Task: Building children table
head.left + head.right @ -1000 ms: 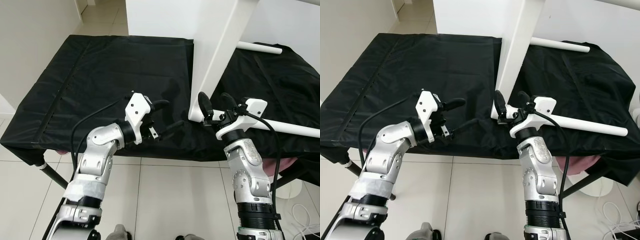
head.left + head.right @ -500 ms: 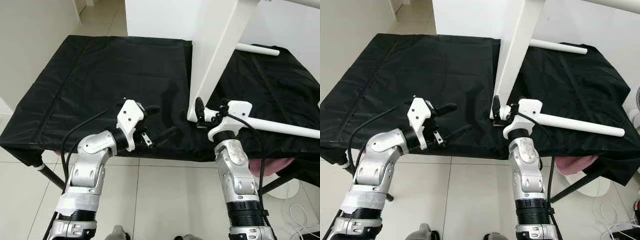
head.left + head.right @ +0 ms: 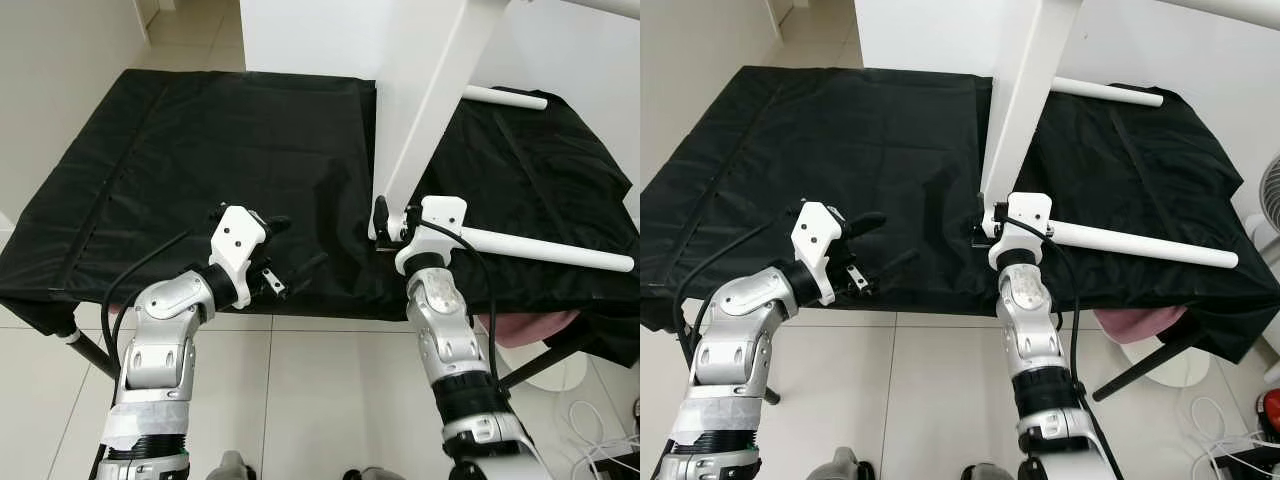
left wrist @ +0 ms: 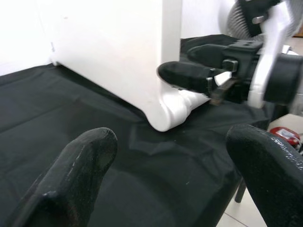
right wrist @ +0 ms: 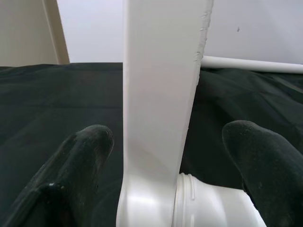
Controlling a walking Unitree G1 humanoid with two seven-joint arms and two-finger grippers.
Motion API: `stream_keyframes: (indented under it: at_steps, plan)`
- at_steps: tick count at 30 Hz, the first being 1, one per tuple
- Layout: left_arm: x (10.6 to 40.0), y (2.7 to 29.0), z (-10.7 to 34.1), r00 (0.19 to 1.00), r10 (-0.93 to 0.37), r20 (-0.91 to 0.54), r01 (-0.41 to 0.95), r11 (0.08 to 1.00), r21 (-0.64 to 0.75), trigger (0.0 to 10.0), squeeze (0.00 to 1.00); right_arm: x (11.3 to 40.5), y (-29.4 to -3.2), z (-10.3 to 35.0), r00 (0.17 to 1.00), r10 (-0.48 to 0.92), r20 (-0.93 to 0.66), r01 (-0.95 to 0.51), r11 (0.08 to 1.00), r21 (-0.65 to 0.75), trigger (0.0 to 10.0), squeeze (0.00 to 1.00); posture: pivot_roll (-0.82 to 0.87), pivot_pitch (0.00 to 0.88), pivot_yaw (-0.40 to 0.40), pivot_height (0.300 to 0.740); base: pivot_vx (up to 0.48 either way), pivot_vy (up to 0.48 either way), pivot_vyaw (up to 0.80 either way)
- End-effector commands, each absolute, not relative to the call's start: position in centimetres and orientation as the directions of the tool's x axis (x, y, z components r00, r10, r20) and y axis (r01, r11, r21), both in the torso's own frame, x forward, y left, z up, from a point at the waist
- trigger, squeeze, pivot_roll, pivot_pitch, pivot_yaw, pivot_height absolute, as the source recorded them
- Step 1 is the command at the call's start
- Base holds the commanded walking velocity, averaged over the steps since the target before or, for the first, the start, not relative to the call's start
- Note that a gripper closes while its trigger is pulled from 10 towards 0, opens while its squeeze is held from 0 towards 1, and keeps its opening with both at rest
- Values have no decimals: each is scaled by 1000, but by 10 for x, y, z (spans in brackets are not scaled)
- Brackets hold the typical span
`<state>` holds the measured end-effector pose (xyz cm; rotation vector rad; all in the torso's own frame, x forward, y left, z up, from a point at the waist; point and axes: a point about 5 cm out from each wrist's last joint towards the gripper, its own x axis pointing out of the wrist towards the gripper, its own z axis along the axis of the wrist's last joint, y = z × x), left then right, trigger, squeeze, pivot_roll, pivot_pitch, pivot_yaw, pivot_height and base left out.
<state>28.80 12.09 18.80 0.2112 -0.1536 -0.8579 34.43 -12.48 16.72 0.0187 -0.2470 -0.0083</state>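
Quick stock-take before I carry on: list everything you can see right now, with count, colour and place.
Table top: one, white, standing tilted on edge on the black cloth, its near corner at the front edge.
Table legs: three, white, round; one joined at that near corner, running off to the right; one lying further back on the right; one higher up, at the top right of my view.
Cloth: one, black, covering the work surface.
Pink thing: one, under the cloth's right edge; cannot tell what.
Fan: one, white, right edge.
Floor: pale tiles.
Left gripper: open, over the cloth's front edge, holding nothing.
Right gripper: open, straddling the top's near corner.
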Motion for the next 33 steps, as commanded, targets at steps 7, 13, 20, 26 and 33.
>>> stream_keyframes:
  at_steps: [7,13,20,26,33]
  plan:
    - [297,141,193,902,-415,123,387,901,197,10000,0,359,-121,159,976,-55,209,52,998,19,10000,0,84,71,-34,740,0,0,0]
    - [295,143,194,906,-407,117,380,903,202,10000,0,366,-117,158,979,-65,193,59,998,34,10000,0,101,76,-30,740,0,0,0]
    - [293,144,195,909,-403,109,375,903,207,10000,0,376,-113,158,984,-54,169,48,998,40,10000,0,111,79,-22,740,0,0,0]
    - [292,144,194,911,-399,103,373,904,210,10000,0,383,-112,162,987,-44,156,39,999,38,10000,0,113,81,-19,740,0,0,0]
    - [290,144,196,913,-395,102,369,906,209,10000,0,390,-111,167,988,-41,146,35,998,42,10000,0,122,95,-15,740,0,0,0]
